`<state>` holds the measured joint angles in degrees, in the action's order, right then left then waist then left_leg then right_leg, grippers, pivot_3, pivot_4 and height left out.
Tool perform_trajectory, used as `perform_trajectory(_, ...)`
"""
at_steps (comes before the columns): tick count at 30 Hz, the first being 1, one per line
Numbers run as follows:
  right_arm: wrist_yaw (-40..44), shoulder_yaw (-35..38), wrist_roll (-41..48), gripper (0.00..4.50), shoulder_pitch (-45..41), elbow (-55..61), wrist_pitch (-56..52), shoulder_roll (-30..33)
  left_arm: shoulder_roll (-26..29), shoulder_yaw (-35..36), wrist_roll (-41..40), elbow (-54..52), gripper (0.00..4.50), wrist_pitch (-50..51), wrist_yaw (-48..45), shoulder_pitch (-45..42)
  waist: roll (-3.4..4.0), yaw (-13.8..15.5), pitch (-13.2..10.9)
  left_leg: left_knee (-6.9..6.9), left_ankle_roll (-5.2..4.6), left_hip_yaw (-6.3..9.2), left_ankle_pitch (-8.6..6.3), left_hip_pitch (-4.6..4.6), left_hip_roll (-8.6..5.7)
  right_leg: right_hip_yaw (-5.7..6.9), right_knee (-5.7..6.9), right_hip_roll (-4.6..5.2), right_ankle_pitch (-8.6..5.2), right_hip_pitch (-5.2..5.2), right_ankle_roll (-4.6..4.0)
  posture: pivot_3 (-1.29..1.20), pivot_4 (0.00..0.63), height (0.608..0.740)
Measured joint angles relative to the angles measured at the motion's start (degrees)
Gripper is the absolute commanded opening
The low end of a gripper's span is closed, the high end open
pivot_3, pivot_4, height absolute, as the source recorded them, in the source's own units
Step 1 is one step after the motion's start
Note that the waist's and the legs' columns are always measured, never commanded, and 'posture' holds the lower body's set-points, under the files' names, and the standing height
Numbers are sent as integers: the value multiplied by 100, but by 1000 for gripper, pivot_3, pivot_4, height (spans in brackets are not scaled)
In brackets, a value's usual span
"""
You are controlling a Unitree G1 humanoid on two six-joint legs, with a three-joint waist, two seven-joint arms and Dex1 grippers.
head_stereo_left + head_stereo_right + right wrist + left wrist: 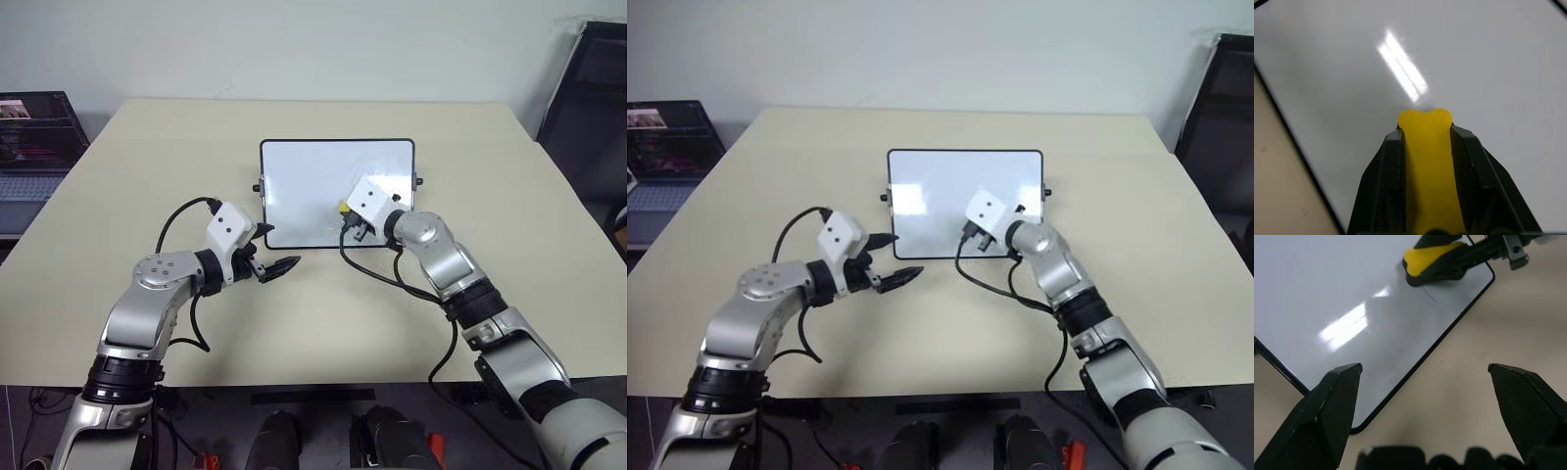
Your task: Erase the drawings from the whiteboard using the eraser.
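The whiteboard (pixel 313 186) lies flat in the middle of the beige table. My right gripper (pixel 350 217) is shut on the yellow eraser (pixel 344 207), and in the right wrist view the eraser (pixel 1427 171) is pinched between the two black fingers over the glossy board (pixel 1484 58). Its dark underside rests on the board near the lower right part. Of the drawings, one thin blue stroke (pixel 1429 294) shows beside the eraser (pixel 1425 259); the right hand hides the board behind it. My left gripper (pixel 279 245) stands open and empty at the board's near left corner.
A laptop (pixel 34 137) sits on a low stand past the table's left edge. A dark chair (pixel 593 88) stands off the far right corner. Black cables loop from both wrists over the bare table (pixel 323 323) in front of the board.
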<state>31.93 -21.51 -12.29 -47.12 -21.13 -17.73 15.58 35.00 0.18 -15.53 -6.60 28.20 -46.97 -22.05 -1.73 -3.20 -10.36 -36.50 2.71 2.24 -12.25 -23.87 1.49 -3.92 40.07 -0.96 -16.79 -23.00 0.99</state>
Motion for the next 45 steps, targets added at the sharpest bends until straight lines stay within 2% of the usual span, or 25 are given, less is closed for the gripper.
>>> perform_trajectory(3, 331, -145, -1, 955, 201, 199, -126, 21, 0, 0, -3, 0, 4500, 0, -5, 0, 0, -7, 0, -6, 0, 0, 0, 4, 2, -1, 1, -2, 0, 4, 0, 0, 150, 740)
perform_trajectory(6, 295, -164, -9, 955, 229, 225, -175, -8, 0, 0, -6, 0, 4500, -1, -12, 0, 0, -16, 0, -16, 0, -1, 0, 4, 6, 0, 2, -5, 1, 6, 0, 0, 150, 740)
perform_trajectory(13, -717, 198, -161, 955, -276, -361, 128, -183, 0, 0, -11, 0, 4500, -8, -43, 4, 1, -8, -1, -31, 0, -3, 0, 0, 4, -3, 1, -5, 6, 8, 4, 0, 150, 740)
perform_trajectory(17, -846, 266, -225, 955, -345, -457, 246, -193, -2, 0, -11, 0, 4500, -8, -83, 25, 1, -4, -1, -22, 0, -3, -2, -2, 3, -3, -2, -4, 6, 7, 4, 0, 150, 740)
perform_trajectory(22, -472, 224, -224, 955, -306, -351, 122, -98, -23, -3, -11, 0, 4500, -19, -108, 42, 1, -5, -1, -21, -1, -1, -2, -1, 4, -1, -1, -4, 7, 8, 4, 0, 150, 740)
perform_trajectory(23, 33, 53, -218, 955, -14, 4, 29, 110, -20, 1, -10, -1, 4500, -47, -116, 93, 0, 5, 0, -22, -1, 9, -2, 4, 2, 0, -11, -4, 6, 25, 4, 0, 150, 740)
perform_trajectory(26, 480, -176, -229, 955, 226, 287, -129, 192, -24, -2, -9, 5, 4500, -74, -123, 129, 0, -2, 0, -27, -1, 7, -2, 8, 3, 4, -11, -4, 6, 28, 5, 0, 150, 740)
perform_trajectory(30, 713, -286, -252, 955, 333, 382, -262, 214, -31, -13, -9, 5, 4500, -106, -125, 128, 0, -10, 0, -34, -2, 5, -1, 17, 5, 5, -9, -7, 3, 36, 10, 0, 150, 740)
perform_trajectory(33, 414, -280, -330, 955, 286, 270, -92, 160, -30, -40, -8, 7, 4500, -113, -130, 130, 1, -9, 0, -36, -2, 5, -1, 18, 5, 4, -9, -7, 1, 38, 16, 0, 150, 740)
perform_trajectory(39, -619, 131, -480, 955, -368, -296, 265, 39, -31, -81, -9, 9, 4500, -129, -138, 129, 2, -8, -2, -32, -2, 5, -1, 14, 3, 2, -13, -5, 10, 36, 9, 0, 150, 740)
perform_trajectory(45, -620, 161, -499, 955, -394, -371, 350, -7, -30, -90, -9, 14, 4500, -141, -149, 128, 2, -3, -2, -14, -1, 7, -4, -2, 1, 0, -16, 0, 10, 15, 7, 0, 150, 740)
